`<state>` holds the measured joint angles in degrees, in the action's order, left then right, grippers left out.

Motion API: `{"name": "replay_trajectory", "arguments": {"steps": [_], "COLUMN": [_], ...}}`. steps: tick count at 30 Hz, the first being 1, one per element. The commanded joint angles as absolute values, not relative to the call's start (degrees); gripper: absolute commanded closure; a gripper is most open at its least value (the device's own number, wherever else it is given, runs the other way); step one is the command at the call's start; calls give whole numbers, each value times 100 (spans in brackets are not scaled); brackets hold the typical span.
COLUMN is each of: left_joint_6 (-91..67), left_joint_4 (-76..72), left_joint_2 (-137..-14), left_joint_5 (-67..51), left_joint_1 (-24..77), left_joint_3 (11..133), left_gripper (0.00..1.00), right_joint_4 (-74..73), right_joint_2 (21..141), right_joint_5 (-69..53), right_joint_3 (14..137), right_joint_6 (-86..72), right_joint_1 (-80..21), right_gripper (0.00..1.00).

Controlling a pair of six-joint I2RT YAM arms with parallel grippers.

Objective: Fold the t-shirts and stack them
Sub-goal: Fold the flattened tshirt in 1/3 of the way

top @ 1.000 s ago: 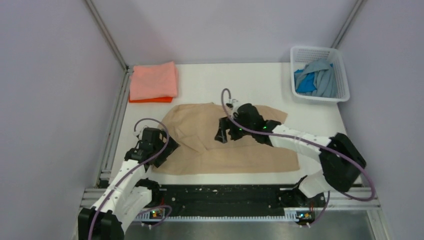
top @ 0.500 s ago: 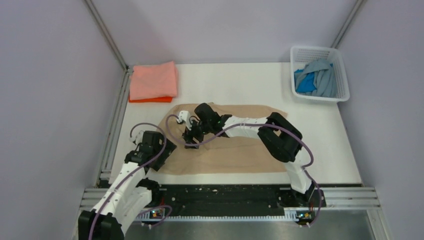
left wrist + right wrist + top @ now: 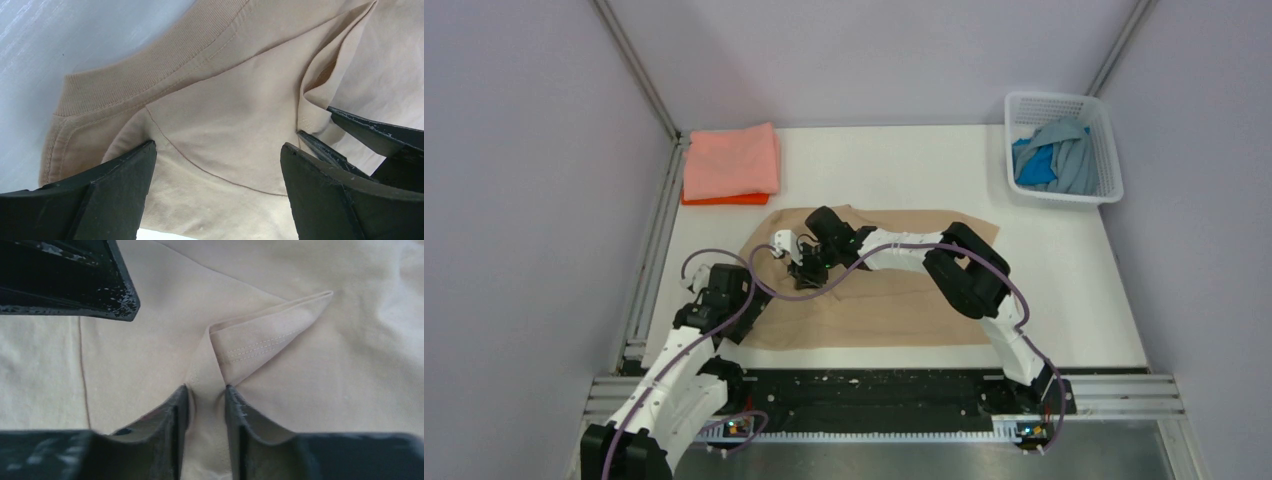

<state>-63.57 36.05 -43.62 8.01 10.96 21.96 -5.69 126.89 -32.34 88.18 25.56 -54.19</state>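
Right gripper (image 3: 206, 392) moved left, pinching tan t-shirt (image 3: 894, 310), cloth end hidden between fingers (image 3: 167, 432).

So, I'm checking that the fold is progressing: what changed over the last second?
The right gripper, now pinching a fold of the tan cloth t-shirt, swept left across it toward the open left gripper, which hardly moved. The folded salmon-pink t-shirt and white plastic lattice basket stayed put.

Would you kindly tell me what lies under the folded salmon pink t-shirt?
An orange t-shirt lies under the salmon pink t-shirt; only a strip along its near edge shows. The rest is covered, so its fold cannot be judged.
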Motion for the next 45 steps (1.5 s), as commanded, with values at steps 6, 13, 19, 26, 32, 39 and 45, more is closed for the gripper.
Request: {"name": "replay_trajectory", "arguments": {"steps": [6,13,19,26,32,39,45], "left_joint_6": [-6433,-6447,-6464,-6510,-6421,-5754,-4964], "left_joint_4": [4142,4227,4273,4385,4477,4024,3110], "left_joint_2": [-4253,-4219,-4199,-4128,-4000,-3978,-5436], "left_joint_5": [1169,1202,1224,1265,1230,1204,1251], "left_joint_1": [1107,1107,1107,1107,1107,1108,1107], "left_joint_3": [2037,2041,2039,2069,2273,2974,4279], "left_gripper": [1,1,1,1,1,1,1], "right_joint_4": [212,254,124,-324,-468,-947,-1006], "right_joint_2": [12033,11590,11439,10641,9100,7512,6580], "right_joint_5": [-2514,-1293,-305,2036,3622,2805,3191], "right_joint_3": [8349,7975,7841,7472,6372,4919,4213], "right_joint_6": [2038,1406,768,-388,-1873,-2706,-2591], "right_joint_1": [-5279,-5281,-5287,-5287,-5179,-4428,-4241], "right_gripper": [82,90,74,43,1,1,1]}}
